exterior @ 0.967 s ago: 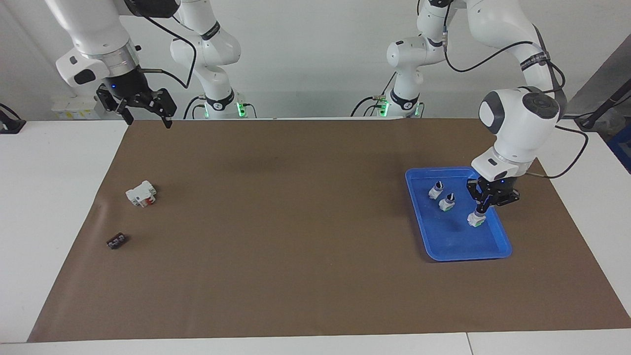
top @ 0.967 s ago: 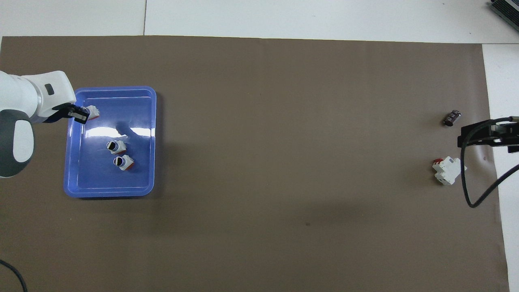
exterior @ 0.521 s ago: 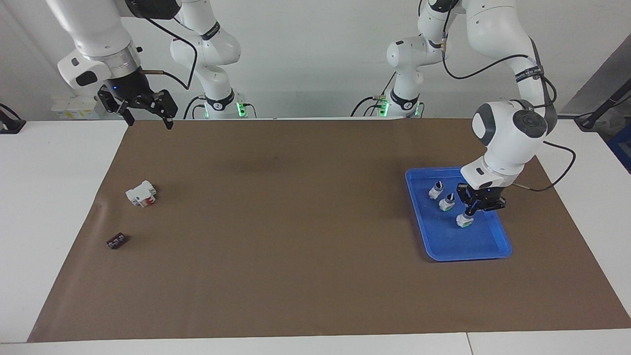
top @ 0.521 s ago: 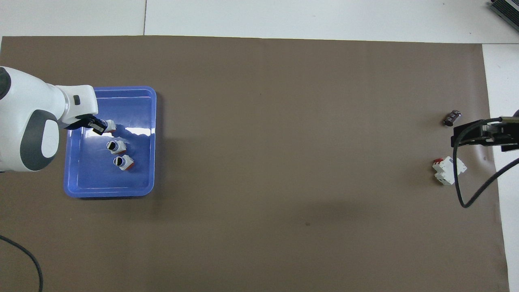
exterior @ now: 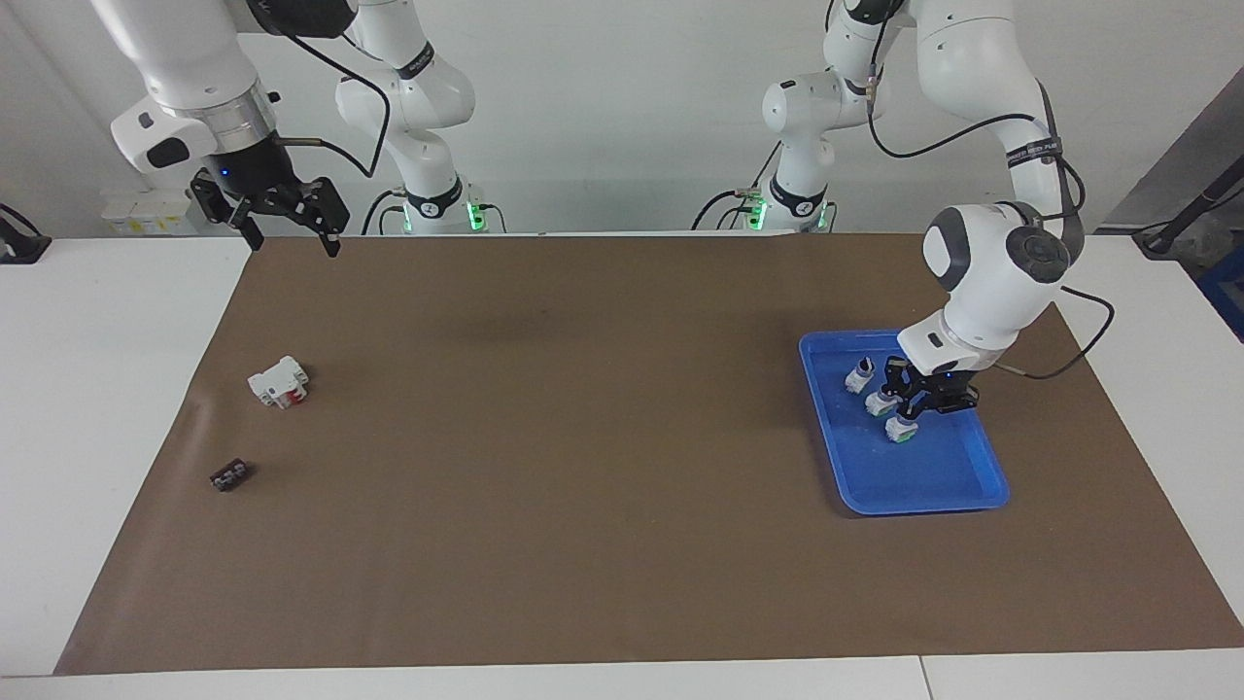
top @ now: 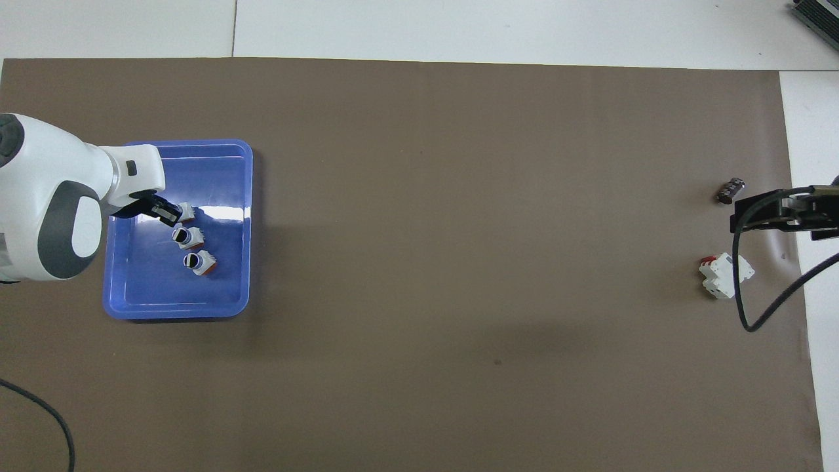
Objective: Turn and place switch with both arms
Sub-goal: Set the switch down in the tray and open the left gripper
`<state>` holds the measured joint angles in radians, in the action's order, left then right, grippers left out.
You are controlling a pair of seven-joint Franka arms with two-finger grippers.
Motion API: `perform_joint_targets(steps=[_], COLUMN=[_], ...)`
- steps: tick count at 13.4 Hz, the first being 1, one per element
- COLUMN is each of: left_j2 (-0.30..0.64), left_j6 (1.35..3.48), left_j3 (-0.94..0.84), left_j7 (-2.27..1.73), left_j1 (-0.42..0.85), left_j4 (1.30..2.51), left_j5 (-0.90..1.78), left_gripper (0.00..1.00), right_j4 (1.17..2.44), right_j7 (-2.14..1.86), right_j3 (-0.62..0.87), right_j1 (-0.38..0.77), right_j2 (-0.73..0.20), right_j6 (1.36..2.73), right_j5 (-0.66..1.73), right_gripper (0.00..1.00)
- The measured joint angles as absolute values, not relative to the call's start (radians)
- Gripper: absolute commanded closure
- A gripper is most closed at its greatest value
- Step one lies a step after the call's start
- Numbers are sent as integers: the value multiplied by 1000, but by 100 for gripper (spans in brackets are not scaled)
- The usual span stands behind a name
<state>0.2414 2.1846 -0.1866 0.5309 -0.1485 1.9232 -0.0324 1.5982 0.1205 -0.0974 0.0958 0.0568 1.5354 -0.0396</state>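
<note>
Starting at the right arm's end of the table: right gripper (exterior: 294, 243) up in the air over the edge of the brown mat (exterior: 583, 437), spread wide, nothing in it, just waiting. Below that, the white block with red parts (exterior: 279, 381) and, farther from the robots, the small black block (exterior: 229, 475), both sitting on the mat and not part of this.

Then a long stretch of bare mat over to the blue tray (exterior: 933, 486) at the left arm's end. Two switches (exterior: 858, 375) parked upright in there already, and the switch (exterior: 902, 430) in play right under the left gripper (exterior: 912, 413), just beside the closer of that pair. Can't tell whether the grip is on or letting go (too hard to read at this angle), or whether the switch is fully down on the tray floor.

Looks like the placing step, pretty much at the end of it. Next up, probably: let go completely, then lift straight up without nudging the neighbour, since that's a tight spot.

Compared to a second ago: left gripper and switch moved across the tray toward the other two, and lower. Right gripper barely budged. Nothing else shifted.
</note>
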Motion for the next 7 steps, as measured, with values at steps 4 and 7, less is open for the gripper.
perform_joint_targets(steps=[4,7], left_j2=[186,98], left_j6=[2174,2120], left_j3=[-186,-184], left_j7=[531,526], left_j1=[-149,-149], left_j4=[1900,1896], left_j5=[-29,-24], left_gripper=[0,0], right_j4=[1598,1600], right_j7=[120,120], right_j3=[-115,-119], right_j1=[100,94], right_j2=[57,57], right_j6=[1535,1535], right_j5=[-40,-40], right_gripper=[0,0])
